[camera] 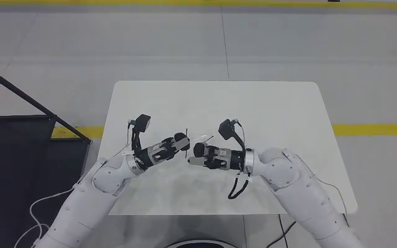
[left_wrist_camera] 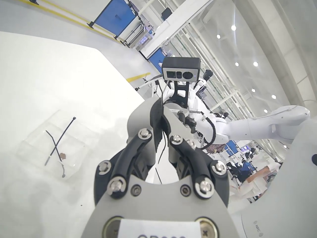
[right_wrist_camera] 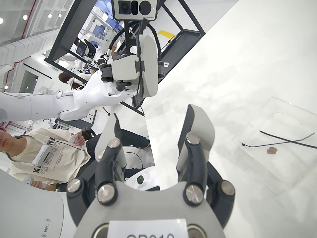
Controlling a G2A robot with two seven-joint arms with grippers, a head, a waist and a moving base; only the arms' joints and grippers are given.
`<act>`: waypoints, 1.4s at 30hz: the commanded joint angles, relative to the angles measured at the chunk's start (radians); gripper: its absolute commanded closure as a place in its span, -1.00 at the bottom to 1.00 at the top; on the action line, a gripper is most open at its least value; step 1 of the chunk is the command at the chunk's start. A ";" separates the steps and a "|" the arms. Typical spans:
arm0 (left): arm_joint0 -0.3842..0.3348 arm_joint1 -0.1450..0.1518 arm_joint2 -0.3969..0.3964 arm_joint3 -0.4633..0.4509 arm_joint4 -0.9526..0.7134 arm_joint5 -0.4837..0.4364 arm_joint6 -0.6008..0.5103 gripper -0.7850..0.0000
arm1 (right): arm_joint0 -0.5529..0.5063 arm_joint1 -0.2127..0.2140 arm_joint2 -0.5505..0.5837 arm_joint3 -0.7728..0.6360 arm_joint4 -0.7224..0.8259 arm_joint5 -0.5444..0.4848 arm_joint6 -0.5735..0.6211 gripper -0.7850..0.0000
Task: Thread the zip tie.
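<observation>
The left gripper is clamped tight on a thin black zip tie, whose strand runs down between its fingers. The right gripper faces it tip to tip, just apart, wide open and holding nothing. Both hang over the middle of the bench, toward its robot-side edge. Near them a clear tray lies on the bench, holding two more ties, crossed, and a small brown scrap.
</observation>
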 commanded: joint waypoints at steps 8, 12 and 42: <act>0.000 -0.007 -0.002 0.006 0.008 0.004 0.003 1.00 | 0.015 -0.011 -0.022 0.009 -0.001 -0.001 0.003 0.07; -0.001 -0.010 -0.003 0.012 0.005 0.004 -0.002 1.00 | 0.020 -0.015 -0.029 0.017 0.006 -0.001 -0.002 0.19; 0.003 -0.026 -0.022 0.019 -0.001 -0.001 -0.021 1.00 | 0.051 -0.038 -0.043 0.059 0.038 0.018 0.021 1.00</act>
